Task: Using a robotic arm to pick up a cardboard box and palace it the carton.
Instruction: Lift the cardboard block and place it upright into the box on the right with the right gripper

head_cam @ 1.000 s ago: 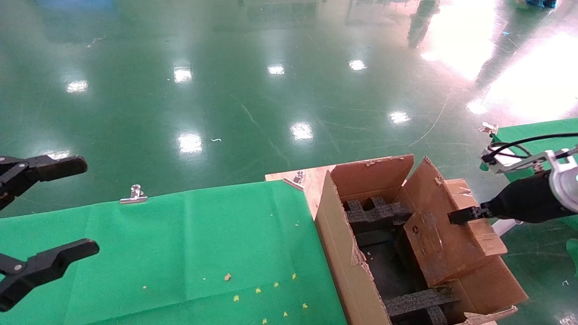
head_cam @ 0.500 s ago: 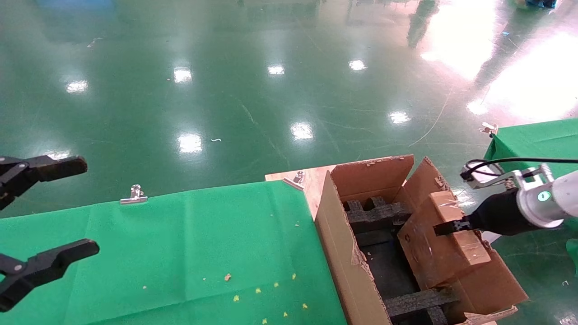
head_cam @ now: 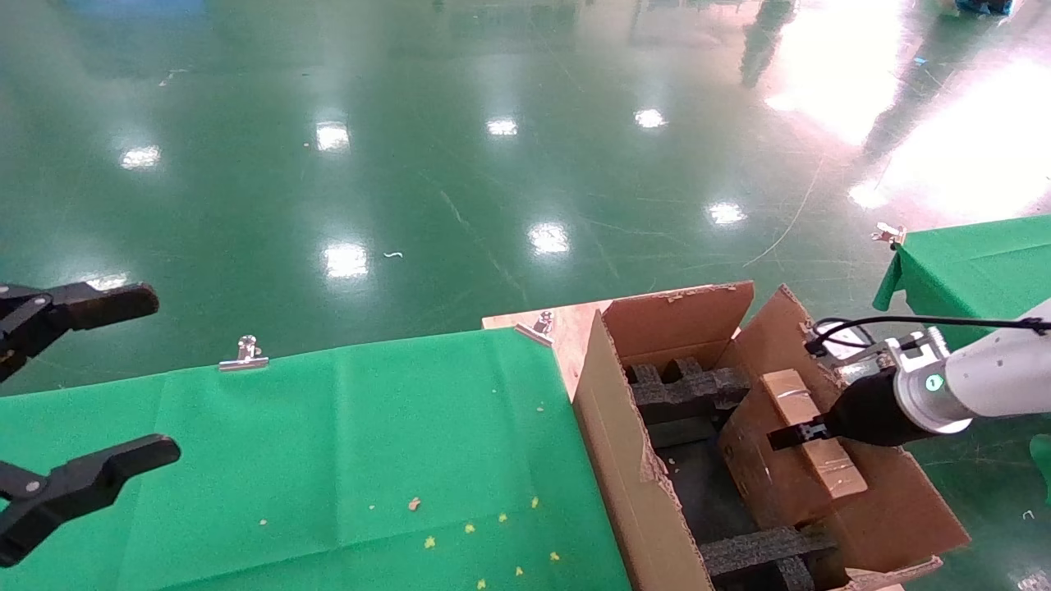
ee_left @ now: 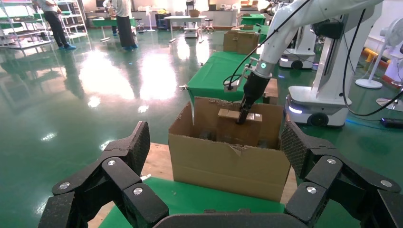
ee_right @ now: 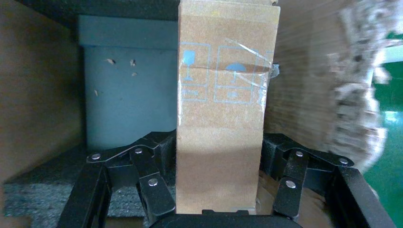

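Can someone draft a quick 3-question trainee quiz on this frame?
1. True or false: the right end effector is shut on the cardboard box.
2. Where is the cardboard box? A) on the green cloth B) inside the carton's opening, above the black foam inserts C) on the floor
3. Fill in: the left end effector is parked over the green cloth with its fingers ____.

Key: 1 true; 2 B; 3 open.
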You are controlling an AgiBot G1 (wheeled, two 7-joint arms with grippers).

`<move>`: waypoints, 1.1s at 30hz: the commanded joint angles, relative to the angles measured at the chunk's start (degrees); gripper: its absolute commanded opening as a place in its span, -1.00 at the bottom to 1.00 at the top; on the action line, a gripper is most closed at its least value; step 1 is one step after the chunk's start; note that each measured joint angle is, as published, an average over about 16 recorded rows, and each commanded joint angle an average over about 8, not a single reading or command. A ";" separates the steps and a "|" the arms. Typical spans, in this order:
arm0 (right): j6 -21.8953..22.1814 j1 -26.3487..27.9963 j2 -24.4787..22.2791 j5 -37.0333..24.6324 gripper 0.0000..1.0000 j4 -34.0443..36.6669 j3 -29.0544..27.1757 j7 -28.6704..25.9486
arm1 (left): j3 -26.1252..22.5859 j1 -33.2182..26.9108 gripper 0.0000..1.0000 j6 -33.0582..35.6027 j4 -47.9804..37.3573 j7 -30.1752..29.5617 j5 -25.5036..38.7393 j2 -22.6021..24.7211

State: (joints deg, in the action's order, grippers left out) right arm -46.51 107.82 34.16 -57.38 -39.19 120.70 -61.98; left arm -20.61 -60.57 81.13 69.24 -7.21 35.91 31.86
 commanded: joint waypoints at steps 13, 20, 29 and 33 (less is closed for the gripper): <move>-1.17 -7.96 6.07 4.57 -1.00 10.81 -2.12 6.77 | 0.00 0.00 1.00 0.00 0.00 0.00 0.00 0.00; -2.46 -9.58 8.06 6.06 0.09 14.68 -3.08 9.05 | 0.00 0.00 1.00 -0.01 -0.01 0.00 0.00 0.00; -2.70 -9.91 8.42 6.38 1.00 15.26 -3.28 9.41 | 0.00 0.01 1.00 -0.01 -0.02 0.00 0.00 0.00; -2.65 -9.77 8.27 6.28 1.00 15.01 -3.22 9.28 | 0.00 0.01 1.00 -0.01 -0.02 0.00 0.00 0.00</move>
State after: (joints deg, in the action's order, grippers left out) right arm -49.19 98.01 42.48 -51.05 -24.08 117.44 -52.66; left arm -20.61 -60.56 81.11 69.23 -7.20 35.91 31.86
